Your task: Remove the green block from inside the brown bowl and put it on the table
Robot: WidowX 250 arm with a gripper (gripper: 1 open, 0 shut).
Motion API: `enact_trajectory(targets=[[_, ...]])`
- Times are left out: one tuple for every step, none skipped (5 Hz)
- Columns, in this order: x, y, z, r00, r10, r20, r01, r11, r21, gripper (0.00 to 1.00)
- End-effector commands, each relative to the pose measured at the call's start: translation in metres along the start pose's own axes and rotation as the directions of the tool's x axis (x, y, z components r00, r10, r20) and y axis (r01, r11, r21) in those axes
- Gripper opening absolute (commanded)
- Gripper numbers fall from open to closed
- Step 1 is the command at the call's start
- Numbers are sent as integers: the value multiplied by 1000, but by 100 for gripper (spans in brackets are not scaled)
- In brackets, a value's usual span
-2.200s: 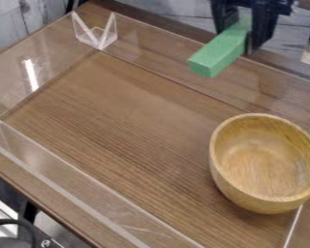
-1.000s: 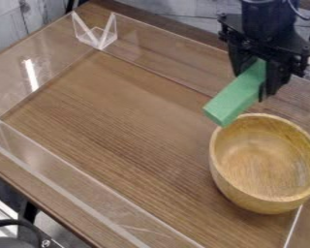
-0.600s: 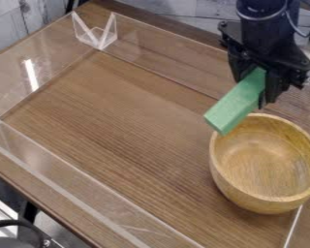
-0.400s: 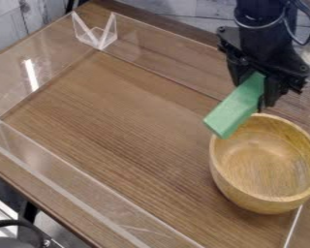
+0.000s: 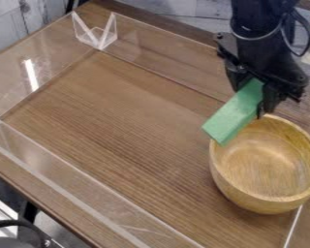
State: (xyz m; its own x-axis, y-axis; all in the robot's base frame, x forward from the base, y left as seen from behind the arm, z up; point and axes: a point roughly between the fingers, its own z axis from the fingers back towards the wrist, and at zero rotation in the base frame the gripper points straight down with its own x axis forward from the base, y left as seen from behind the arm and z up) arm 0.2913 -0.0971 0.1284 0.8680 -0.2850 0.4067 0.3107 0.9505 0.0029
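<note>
A low clear wall (image 5: 67, 179) runs along the lower left of the frame, and light shines off it in white streaks. Another clear wall (image 5: 158, 39) runs across the top. In the upper left, a small clear stand (image 5: 94, 31) shaped like a V sits at the corner. Behind it, at the very top left, there is a pale wall or board (image 5: 22, 19), too blurry to tell more. In the bottom left corner it is dark, with black cables (image 5: 18, 235) and a bit of grey floor. The upper right is dim and hard to make out.
</note>
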Motion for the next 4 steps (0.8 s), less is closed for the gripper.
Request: enact_trajectory(targets=[[7, 0, 17, 997, -4, 78, 4, 1000, 5, 0], [-5, 12, 31, 997, 18, 73, -20, 1000, 18, 0], [-21, 21, 41, 997, 38, 74, -41, 999, 32, 0], [-35, 29, 47, 996, 55, 73, -58, 997, 44, 0]])
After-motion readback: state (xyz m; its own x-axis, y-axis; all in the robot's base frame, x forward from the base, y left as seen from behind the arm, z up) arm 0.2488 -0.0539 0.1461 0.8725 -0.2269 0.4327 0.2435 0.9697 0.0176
